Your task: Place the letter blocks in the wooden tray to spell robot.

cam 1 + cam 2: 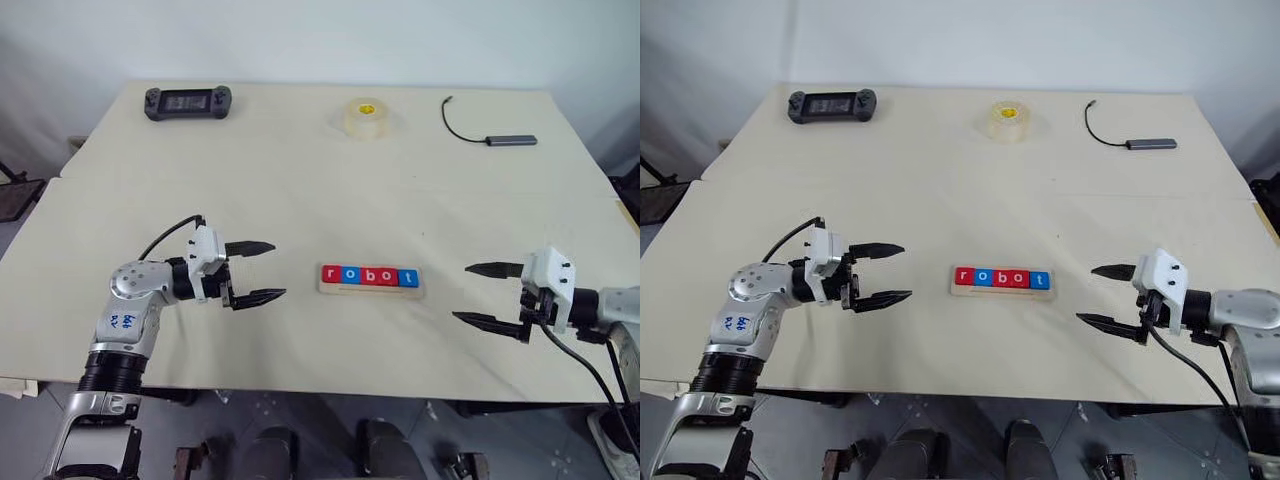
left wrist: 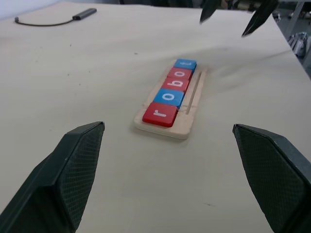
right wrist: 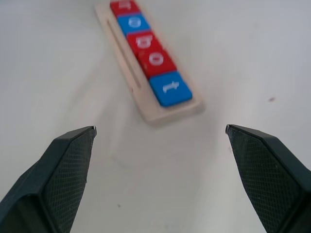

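The wooden tray [image 1: 371,289] lies at the table's near middle, holding the letter blocks [image 1: 370,276] in a row: red r, blue o, red b, red o, blue t. My left gripper [image 1: 261,271] hovers open to the tray's left, fingers pointing toward it, nothing between them. My right gripper [image 1: 481,294] hovers open to the tray's right, likewise empty and a short gap away. The left wrist view shows the tray [image 2: 167,128] with the r block [image 2: 160,114] nearest. In the right wrist view the t block [image 3: 169,88] is closest.
A black handheld controller [image 1: 188,102] sits at the far left of the table. A roll of tape [image 1: 367,119] stands at the far middle. A cable with a grey adapter [image 1: 510,140] lies at the far right. The table's near edge runs closer to me than both grippers.
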